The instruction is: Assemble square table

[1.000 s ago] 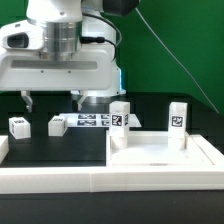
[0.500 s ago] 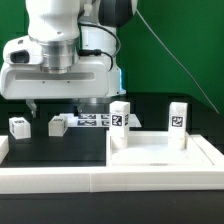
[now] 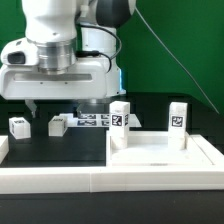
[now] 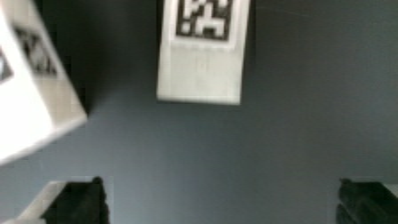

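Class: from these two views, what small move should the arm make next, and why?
Probably bring the open gripper down over the loose leg ahead of its fingertips. Nothing is held, that leg lies on the table, and two standing legs already sit on the tabletop.

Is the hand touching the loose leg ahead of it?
Apart. The wrist view shows bare dark surface between the open hand and the leg.

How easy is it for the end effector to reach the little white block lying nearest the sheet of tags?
Probably easy, yes. The end effector hangs open short of the block. It lies on the black table, apart from its neighbour, and nothing covers it.
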Robot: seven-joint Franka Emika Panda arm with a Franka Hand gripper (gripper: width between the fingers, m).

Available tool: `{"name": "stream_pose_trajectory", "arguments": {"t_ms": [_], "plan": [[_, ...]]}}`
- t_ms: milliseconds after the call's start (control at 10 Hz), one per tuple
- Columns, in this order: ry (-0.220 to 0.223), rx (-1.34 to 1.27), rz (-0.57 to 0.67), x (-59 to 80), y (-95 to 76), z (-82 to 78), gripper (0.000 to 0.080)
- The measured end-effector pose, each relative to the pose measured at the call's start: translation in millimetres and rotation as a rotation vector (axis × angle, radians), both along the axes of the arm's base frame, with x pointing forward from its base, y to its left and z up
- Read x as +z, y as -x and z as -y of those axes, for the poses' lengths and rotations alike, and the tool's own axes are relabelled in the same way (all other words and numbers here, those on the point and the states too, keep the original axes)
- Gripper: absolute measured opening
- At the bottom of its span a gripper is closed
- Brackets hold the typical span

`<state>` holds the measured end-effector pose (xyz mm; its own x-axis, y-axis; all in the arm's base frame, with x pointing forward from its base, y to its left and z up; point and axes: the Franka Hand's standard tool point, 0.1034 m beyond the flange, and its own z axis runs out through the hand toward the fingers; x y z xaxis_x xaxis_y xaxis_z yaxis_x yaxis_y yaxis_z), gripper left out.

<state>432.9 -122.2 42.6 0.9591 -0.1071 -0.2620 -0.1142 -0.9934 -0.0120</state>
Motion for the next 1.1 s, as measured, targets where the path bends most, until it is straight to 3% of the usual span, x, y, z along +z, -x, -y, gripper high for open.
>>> {"name": "stream_pose_trajectory", "arguments": {"t_ms": [200,500,900,1100], "plan": [[-0.023,-0.086,-0.023,-7.0,8.8,7.5,0.0649],[-0.027,-0.083,-0.036,-7.1,9.4,6.5,0.0649],[-0.103,-0.078,-0.270,-11.4,16.0,-0.4,0.0649],[-0.125,-0.073,-0.365,-10.5,9.7,0.7,0.0649]]}}
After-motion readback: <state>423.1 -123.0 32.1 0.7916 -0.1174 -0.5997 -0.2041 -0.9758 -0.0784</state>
